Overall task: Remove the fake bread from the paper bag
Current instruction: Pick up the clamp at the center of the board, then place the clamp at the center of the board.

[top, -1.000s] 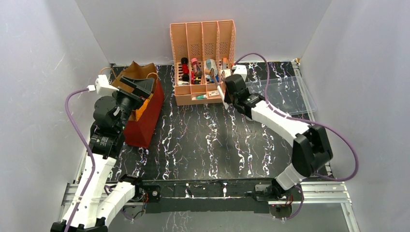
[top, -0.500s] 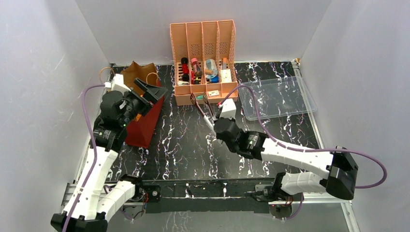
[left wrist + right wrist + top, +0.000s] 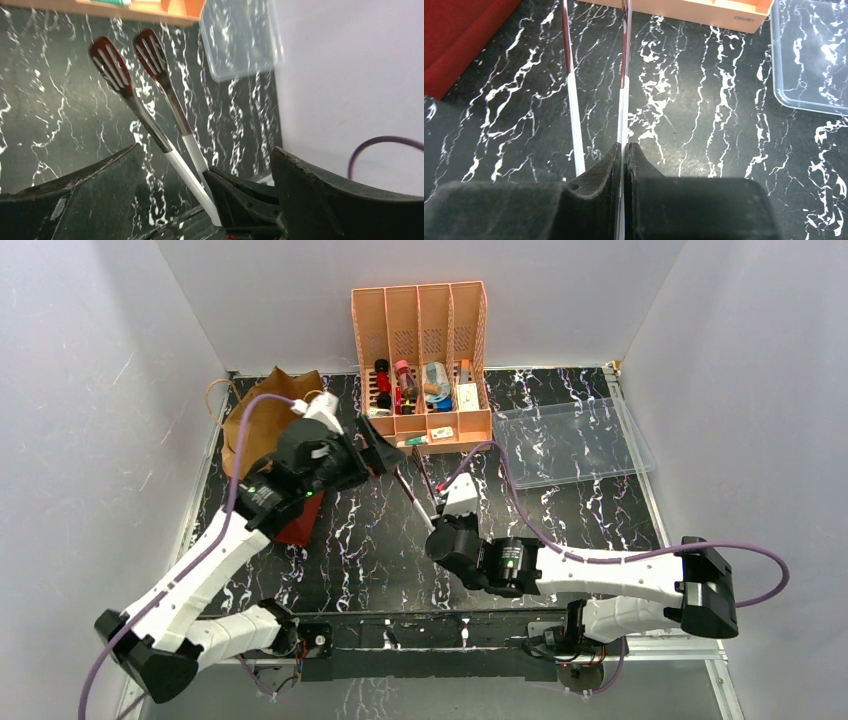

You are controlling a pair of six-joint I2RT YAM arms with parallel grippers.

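Note:
The paper bag [image 3: 262, 418] lies at the left of the table, brown at the top, with its red lower part [image 3: 300, 527] mostly under my left arm. Its red part also shows in the right wrist view [image 3: 459, 35]. No fake bread shows in any view. My right gripper [image 3: 441, 517] is shut on one arm of a pair of tongs [image 3: 623, 100] with red slotted tips [image 3: 150, 47] and white handles. My left gripper [image 3: 384, 454] is open and empty just right of the bag, its fingers [image 3: 100, 190] spread either side of the tongs' handles.
A pink slotted organizer [image 3: 420, 360] with small bottles and boxes stands at the back centre; its edge shows in the right wrist view [image 3: 704, 15]. A clear plastic tray [image 3: 575, 440] lies at the back right. White walls enclose the table.

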